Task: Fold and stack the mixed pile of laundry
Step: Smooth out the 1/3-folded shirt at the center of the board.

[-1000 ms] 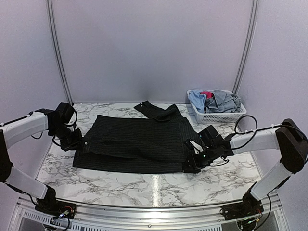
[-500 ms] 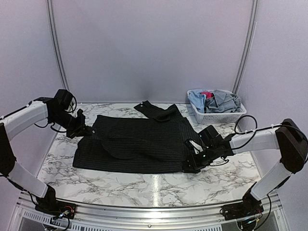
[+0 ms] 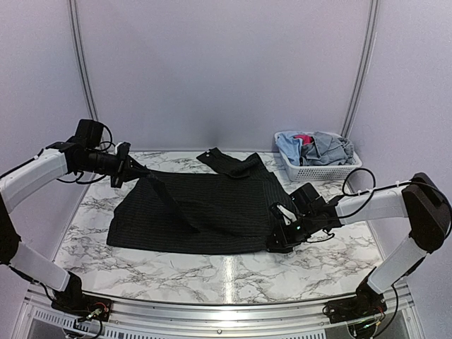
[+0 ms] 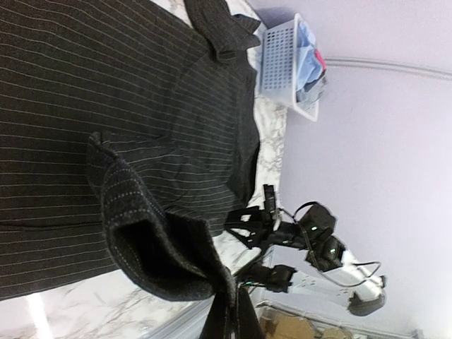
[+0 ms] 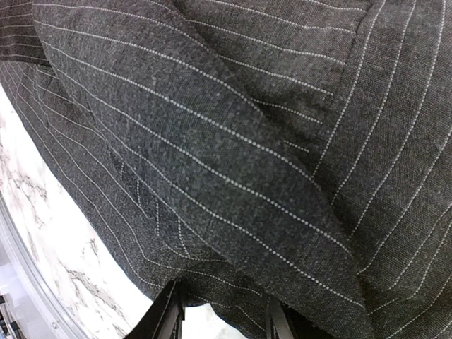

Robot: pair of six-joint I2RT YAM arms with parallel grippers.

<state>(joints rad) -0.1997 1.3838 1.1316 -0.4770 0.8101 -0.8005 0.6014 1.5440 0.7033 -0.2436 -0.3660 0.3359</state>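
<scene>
On the table, top view: the shirt lies spread flat, collar toward the right; the rest of the pile sits in the basket at far right. The left gripper is clamped on a sleeve, hanging slack above the shirt's left side; the right gripper rests at the near right corner.

Left wrist view: the sleeve hangs as a limp tube from closed jaws; expect light, soft cloth that drapes and sags.

Right wrist view: the fingers stand apart at the shirt's edge; whether they pinch it cannot be told, since cloth may cover the tips. The best holds are probably cuffs, hems and corners, where seams resist slipping.
</scene>
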